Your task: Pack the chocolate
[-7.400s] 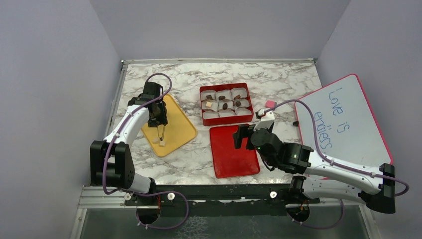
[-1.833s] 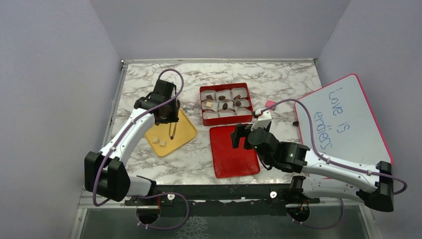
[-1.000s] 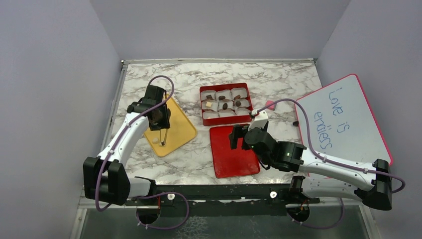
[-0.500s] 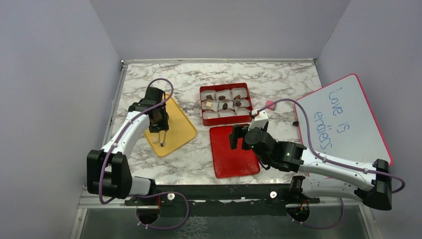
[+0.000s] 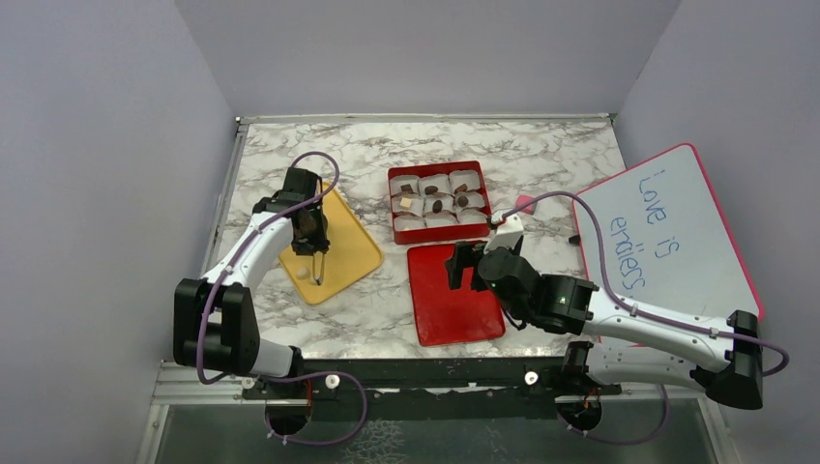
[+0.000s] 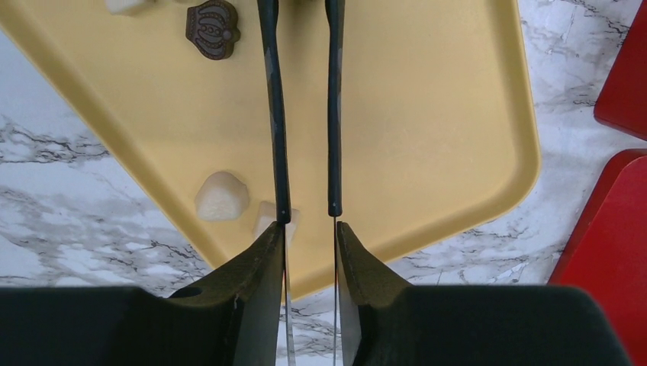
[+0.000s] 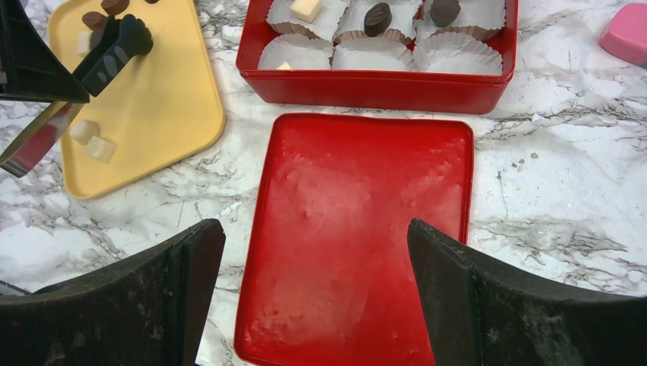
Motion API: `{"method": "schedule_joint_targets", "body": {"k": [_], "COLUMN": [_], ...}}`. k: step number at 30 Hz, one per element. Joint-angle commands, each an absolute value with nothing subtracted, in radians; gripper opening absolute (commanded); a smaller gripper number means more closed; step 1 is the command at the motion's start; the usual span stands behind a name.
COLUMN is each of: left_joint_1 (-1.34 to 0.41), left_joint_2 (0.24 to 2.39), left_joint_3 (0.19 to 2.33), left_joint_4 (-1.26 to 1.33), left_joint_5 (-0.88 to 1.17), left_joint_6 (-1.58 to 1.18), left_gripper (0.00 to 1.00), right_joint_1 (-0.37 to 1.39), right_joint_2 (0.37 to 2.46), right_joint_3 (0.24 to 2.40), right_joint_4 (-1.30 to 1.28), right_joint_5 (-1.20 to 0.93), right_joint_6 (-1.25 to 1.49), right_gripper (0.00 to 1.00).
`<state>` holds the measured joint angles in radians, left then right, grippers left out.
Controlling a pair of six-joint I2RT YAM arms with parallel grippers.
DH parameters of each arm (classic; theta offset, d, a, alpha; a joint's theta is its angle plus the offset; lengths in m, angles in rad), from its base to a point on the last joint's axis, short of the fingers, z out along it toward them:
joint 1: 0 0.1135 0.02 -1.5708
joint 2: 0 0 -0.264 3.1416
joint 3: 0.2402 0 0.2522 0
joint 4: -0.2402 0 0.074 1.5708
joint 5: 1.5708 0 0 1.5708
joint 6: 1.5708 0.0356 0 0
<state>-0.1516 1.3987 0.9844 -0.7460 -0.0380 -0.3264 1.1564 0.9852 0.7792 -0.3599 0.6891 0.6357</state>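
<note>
My left gripper [image 5: 311, 230] is shut on a pair of thin tweezers [image 5: 318, 266] over the yellow tray [image 5: 348, 246]. In the left wrist view the gripper [image 6: 309, 225] shows the tweezer arms apart with nothing between them. The left arm's tip is near a cream cube [image 6: 267, 221]. A second cream cube [image 6: 221, 196] and a dark brown piece [image 6: 213, 29] lie on the tray [image 6: 427, 114]. The red box [image 5: 440, 232] of paper cups holds several chocolates [image 7: 377, 18]. My right gripper [image 7: 313, 229] is open and empty above the red lid [image 7: 358, 252].
The red lid [image 5: 453, 293] lies flat in front of the box. A small pink block [image 5: 525, 203] sits right of the box. A pink-framed whiteboard [image 5: 662, 237] with writing covers the right side. Walls close in on three sides.
The left gripper swung right over the tray's middle, then came back to the tray's near-left corner beside the two cream cubes. The right arm has barely moved.
</note>
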Motion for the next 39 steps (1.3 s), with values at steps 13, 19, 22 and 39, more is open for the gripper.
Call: {"method": "schedule_joint_targets", "body": {"k": [13, 19, 22, 39], "left_joint_1": [-0.146, -0.146, -0.146, -0.170], "left_joint_2": [1.375, 1.348, 1.335, 1.289], "left_joint_3": [1.019, 1.037, 1.044, 1.144], "left_joint_4": [-0.724, -0.726, -0.726, -0.706], "left_joint_5": [0.044, 0.079, 0.101, 0.317], "left_joint_6": [-0.296, -0.305, -0.304, -0.284], "left_gripper": [0.23, 0.20, 0.20, 0.19], "right_joint_1": [1.154, 1.154, 1.154, 1.154], "right_joint_2": [0.973, 0.965, 0.959, 0.940], "right_joint_3": [0.783, 0.777, 0.777, 0.778], "right_joint_4": [-0.350, -0.349, -0.354, -0.356], "right_joint_5": [0.701, 0.703, 0.703, 0.712], "right_joint_6": [0.647, 0.647, 0.651, 0.652], "right_gripper": [0.95, 0.95, 0.95, 0.95]}}
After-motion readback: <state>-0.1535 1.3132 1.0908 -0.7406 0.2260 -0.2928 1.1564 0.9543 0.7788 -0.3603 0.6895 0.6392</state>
